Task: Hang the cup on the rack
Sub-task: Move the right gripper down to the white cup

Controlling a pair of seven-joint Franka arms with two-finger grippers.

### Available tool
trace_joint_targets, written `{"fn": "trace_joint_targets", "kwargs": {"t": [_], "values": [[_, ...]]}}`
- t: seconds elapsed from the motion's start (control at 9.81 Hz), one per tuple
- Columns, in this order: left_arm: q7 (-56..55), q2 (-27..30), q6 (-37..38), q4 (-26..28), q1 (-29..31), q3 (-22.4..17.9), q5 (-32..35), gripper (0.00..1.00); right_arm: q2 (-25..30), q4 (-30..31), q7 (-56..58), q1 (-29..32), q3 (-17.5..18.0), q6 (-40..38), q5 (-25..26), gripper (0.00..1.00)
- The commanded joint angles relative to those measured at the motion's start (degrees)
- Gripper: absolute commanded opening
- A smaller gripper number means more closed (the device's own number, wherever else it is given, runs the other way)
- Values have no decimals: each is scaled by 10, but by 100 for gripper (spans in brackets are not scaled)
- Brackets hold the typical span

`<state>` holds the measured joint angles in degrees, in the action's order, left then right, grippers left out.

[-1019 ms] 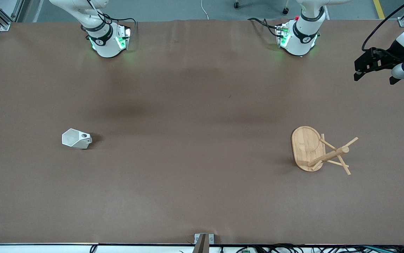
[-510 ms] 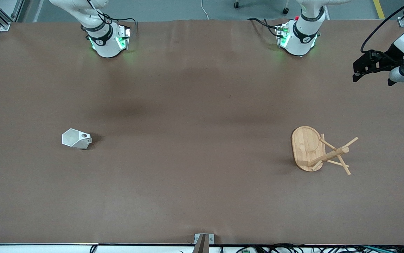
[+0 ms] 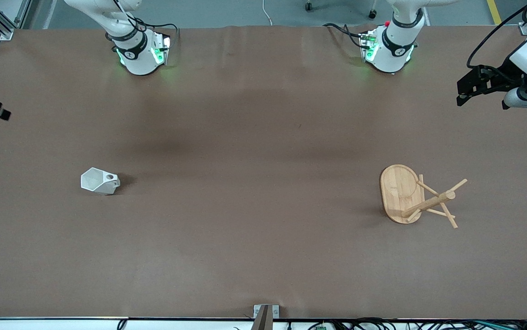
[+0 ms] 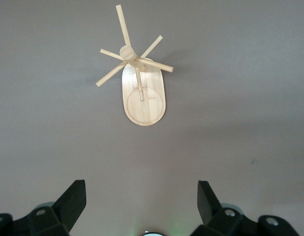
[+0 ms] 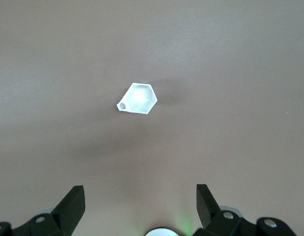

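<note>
The cup (image 3: 100, 181) stood at the right arm's end of the table (image 3: 254, 137), the rack (image 3: 417, 196) at the left arm's; left gripper (image 4: 141, 201) and right gripper (image 5: 140, 201) hovered, fingers released.

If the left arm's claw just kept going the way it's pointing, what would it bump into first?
Probably just bare table. The left claw, open, faces down at the brown surface, and the rack stands off ahead of it rather than between its fingers, though depth is hard to judge.
</note>
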<state>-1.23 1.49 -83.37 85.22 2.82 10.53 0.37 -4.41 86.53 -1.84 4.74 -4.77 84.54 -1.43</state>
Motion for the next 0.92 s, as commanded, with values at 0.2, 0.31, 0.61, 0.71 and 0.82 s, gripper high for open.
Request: {"fn": "trace_joint_targets", "kwargs": {"t": [0.2, 0.31, 0.61, 0.71, 0.82], "values": [[-6, 3, 0, 17, 2, 1, 0, 100, -64, 173, 90, 11, -2, 234, -38, 100], [-6, 4, 0, 16, 3, 1, 0, 100, -89, 197, 108, 16, -2, 294, -38, 100], [-6, 9, 1, 16, 1, 2, -3, 100, -136, 280, 173, 25, -2, 472, -38, 100], [-5, 10, 2, 18, 1, 2, -3, 100, -150, 290, 174, 24, -2, 498, -38, 100], [-5, 10, 2, 18, 2, 2, -3, 100, -160, 301, 177, 22, -2, 517, -38, 100]]}}
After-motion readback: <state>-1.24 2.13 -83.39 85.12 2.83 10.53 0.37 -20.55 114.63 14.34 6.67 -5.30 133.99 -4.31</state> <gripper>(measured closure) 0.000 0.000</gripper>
